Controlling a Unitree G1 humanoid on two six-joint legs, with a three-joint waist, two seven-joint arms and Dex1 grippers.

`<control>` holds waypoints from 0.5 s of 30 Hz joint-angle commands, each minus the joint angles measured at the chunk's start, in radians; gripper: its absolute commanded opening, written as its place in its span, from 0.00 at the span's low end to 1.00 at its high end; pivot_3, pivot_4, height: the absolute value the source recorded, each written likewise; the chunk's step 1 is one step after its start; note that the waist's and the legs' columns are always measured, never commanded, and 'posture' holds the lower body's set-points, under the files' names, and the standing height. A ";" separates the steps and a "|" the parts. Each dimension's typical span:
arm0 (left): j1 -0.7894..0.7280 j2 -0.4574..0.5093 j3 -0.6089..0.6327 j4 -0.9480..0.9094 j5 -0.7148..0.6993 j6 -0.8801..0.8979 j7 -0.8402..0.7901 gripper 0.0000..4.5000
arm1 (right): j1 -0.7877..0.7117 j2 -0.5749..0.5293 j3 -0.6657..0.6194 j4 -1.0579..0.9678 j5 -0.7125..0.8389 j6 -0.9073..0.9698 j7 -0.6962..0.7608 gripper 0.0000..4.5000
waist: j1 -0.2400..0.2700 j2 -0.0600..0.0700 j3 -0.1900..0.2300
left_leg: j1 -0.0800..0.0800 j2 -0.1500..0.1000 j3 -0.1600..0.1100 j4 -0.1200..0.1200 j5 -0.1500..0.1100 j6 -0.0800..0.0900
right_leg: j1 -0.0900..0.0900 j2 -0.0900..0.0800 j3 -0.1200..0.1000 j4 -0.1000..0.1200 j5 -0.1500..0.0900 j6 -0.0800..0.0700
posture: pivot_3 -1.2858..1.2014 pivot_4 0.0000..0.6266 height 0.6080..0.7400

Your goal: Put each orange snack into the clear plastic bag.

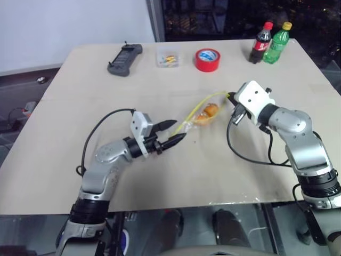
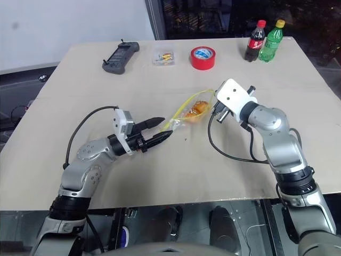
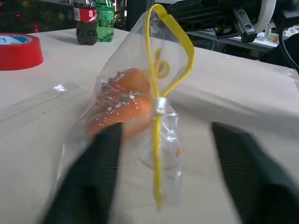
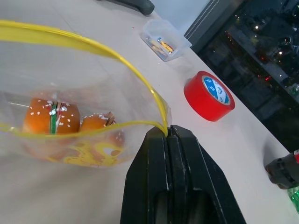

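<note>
Here the right claw (image 4: 167,132) pinches the clear plastic bag (image 4: 70,84) aloft.

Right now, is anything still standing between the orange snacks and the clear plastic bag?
Nothing visible does. Both orange snacks already sit inside the clear plastic bag. The right gripper is shut on its yellow seal strip, and the left gripper is open just beside the bag.

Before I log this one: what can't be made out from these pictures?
- Head views: the snacks blur into one orange lump inside the bag; their count is too small to tell there.
- Left wrist view: the left gripper is open, its fingers blurred up close.
- Right wrist view: the right gripper hides the pinched corner of the seal strip.
- Clear box: contents too small.
</note>
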 commanded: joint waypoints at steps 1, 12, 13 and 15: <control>-0.004 0.000 0.026 -0.041 -0.026 0.011 0.009 0.83 | -0.002 -0.005 -0.020 -0.047 0.003 -0.003 -0.008 0.00 | 0.000 0.000 0.000 | 0.000 0.000 0.000 0.000 0.000 0.000 | 0.000 0.000 0.000 0.000 0.000 0.000 | 0.52 0.24 1.00; 0.010 0.015 0.007 -0.022 0.010 -0.007 -0.006 0.38 | 0.001 -0.007 -0.021 -0.053 0.004 0.003 -0.005 0.00 | 0.000 0.000 0.000 | 0.000 0.000 0.000 0.000 0.000 0.000 | 0.000 0.000 0.000 0.000 0.000 0.000 | 0.52 0.24 1.00; 0.011 0.015 0.006 -0.023 0.012 -0.007 -0.006 0.26 | 0.002 -0.007 -0.021 -0.055 0.005 0.004 -0.005 0.00 | 0.000 0.000 0.000 | 0.000 0.000 0.000 0.000 0.000 0.000 | 0.000 0.000 0.000 0.000 0.000 0.000 | 0.52 0.24 1.00; 0.011 0.014 0.003 -0.021 0.018 -0.010 -0.004 0.03 | 0.001 -0.007 -0.022 -0.057 0.005 0.006 -0.005 0.00 | 0.000 0.000 0.000 | 0.000 0.000 0.000 0.000 0.000 0.000 | 0.000 0.000 0.000 0.000 0.000 0.000 | 0.52 0.24 1.00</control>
